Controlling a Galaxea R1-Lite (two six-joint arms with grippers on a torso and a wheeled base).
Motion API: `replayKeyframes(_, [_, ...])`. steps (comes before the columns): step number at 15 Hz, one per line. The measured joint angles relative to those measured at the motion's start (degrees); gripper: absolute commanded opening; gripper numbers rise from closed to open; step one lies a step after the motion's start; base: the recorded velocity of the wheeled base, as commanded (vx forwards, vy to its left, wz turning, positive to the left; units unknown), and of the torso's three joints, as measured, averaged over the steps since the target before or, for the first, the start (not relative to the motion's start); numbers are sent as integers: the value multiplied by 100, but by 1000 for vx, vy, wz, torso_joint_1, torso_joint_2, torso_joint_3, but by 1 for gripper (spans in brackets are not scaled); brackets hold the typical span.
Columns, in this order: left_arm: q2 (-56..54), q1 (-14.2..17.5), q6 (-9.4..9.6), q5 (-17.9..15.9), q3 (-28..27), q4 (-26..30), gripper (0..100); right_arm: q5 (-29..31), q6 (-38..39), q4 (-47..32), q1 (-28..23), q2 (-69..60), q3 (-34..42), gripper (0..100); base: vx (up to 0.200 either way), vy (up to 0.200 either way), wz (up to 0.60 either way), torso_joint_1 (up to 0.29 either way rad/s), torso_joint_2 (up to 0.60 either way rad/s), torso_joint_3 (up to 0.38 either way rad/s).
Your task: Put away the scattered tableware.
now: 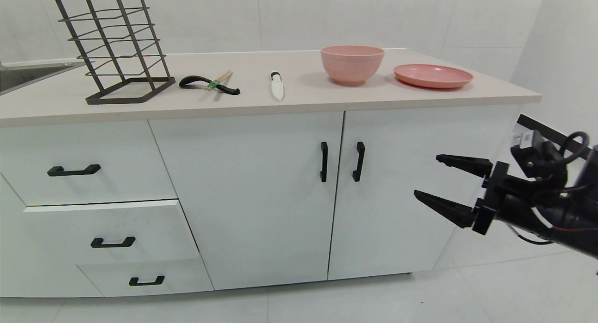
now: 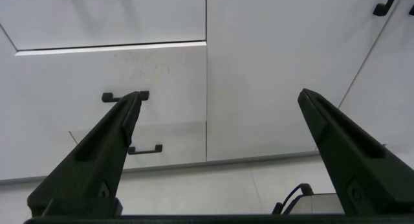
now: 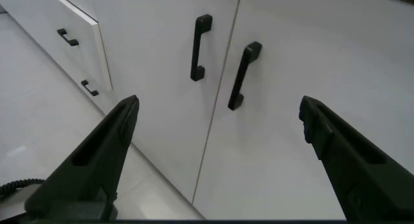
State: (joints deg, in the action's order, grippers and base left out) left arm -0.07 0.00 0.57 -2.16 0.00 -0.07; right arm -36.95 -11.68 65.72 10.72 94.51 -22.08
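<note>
1. The only label I can find is a green band on the chopsticks (image 1: 219,80); its print is too small to read.
2. My right gripper (image 1: 426,175) hangs below counter level in front of the right cabinet door (image 1: 397,197). Its fingers are spread wide with nothing between them, and they point towards the two black door handles (image 3: 244,75).
3. My left gripper (image 2: 220,94) is also wide apart and empty. It faces the drawer fronts (image 2: 162,75) low down.
4. All the tableware lies on the countertop (image 1: 303,101):
   - The pink bowl (image 1: 352,63) is just beside the pink plate (image 1: 433,75), near the right end.
   - The white knife (image 1: 277,85) is mid-counter.
   - The chopsticks lie across a black spoon (image 1: 198,81), next to the wire rack (image 1: 112,42).
</note>
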Motion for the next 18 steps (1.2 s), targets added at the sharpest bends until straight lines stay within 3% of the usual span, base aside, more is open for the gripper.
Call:
replayKeyframes(6, [0,0,-2,-82,0,-6,100,-194,-37,218,568,1331,-813,100,0,0,0,0,0,0])
replayKeyframes(11, [0,0,-73,-77,0,-9,100,-187,-121,512,761,1822,-816,100,0,0,0,0,0,0])
replayKeyframes(13, [0,0,101,-202,0,-74,100,-187,-118,668,739,1869,-716,100,0,0,0,0,0,0])
replayKeyframes(16, [126,11,101,-622,-499,-1352,100,-187,-121,779,684,1827,-391,100,0,0,0,0,0,0])
replayKeyframes(18, [456,-33,71,-835,-881,-1407,100,-187,-121,824,681,1755,-319,100,0,0,0,0,0,0])
